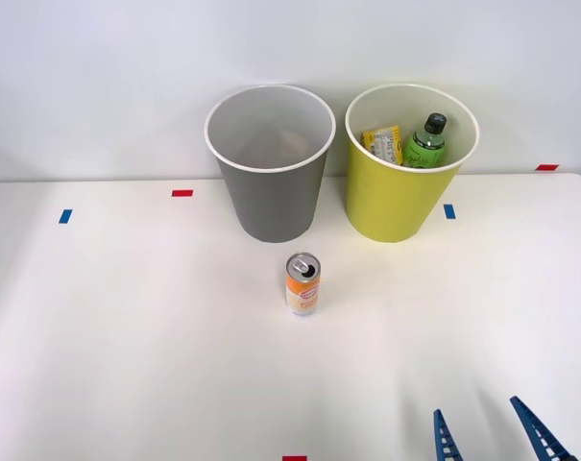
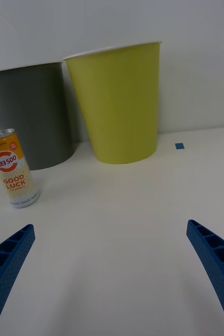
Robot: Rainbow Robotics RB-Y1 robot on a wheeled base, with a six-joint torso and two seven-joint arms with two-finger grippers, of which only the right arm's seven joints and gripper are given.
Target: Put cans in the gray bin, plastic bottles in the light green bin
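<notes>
With the right tool [image 1: 490,434] wide open and empty near the bench's front edge, the upright HEI500 can [image 1: 302,284] could be toppled by a misaligned approach, or misdropped beside the gray bin [image 1: 270,163].

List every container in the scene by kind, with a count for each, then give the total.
Bins: 2, the gray bin and the light green bin
Cans: 1, the orange can
Plastic bottles: 1, the green bottle
Total: 4

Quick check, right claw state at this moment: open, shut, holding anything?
Right claw: open and empty, fingers spread wide above the table, apart from the orange can.
</notes>
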